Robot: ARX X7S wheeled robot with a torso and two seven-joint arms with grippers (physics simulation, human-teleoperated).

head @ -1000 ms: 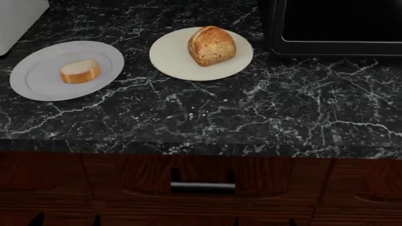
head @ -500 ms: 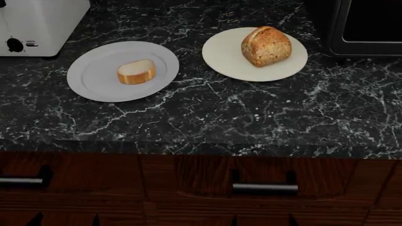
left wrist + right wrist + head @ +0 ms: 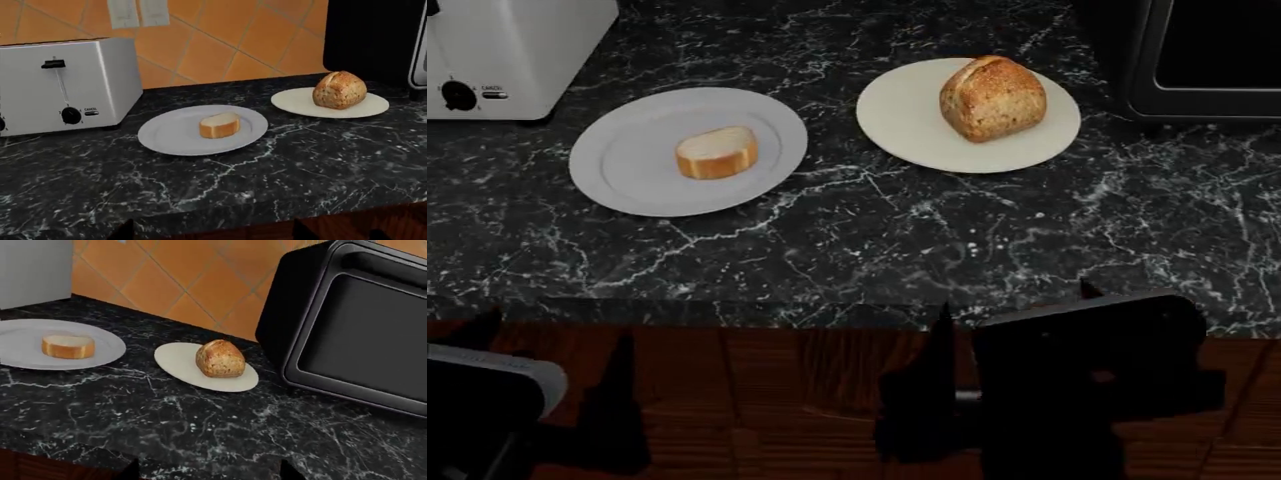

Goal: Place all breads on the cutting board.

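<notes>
Both claws are low in front of the worktop in the head view. Only dark shapes of the right gripper (image 3: 941, 385) and the left gripper (image 3: 554, 395) show against the wooden drawer fronts (image 3: 761, 370), so I cannot tell how wide either is open; neither one touches any bread. On the black marble worktop (image 3: 868, 250), the small slice (image 3: 715, 152) lies in the middle of a grey-white plate (image 3: 627, 170) toward the back left corner. The large loaf (image 3: 993, 97) sits on a cream plate (image 3: 908, 125) near the back edge, well apart from the slice. A silver toaster (image 3: 507, 50) fills the back left corner and a black oven (image 3: 1201, 60) the back right one. No cutting board is visible.

From the left wrist view, the toaster (image 3: 63, 85) stands beside the slice's plate (image 3: 173, 135), the slice (image 3: 219, 124) on it, and the loaf (image 3: 339, 89) is farther off by the oven. Only dark finger tips (image 3: 123, 231) show.

From the right wrist view, the loaf (image 3: 220, 359) on its plate (image 3: 177, 360) is close to the oven (image 3: 353, 335), and the slice (image 3: 67, 346) lies farther away. The worktop between the front edge and the breads is bare marble.
</notes>
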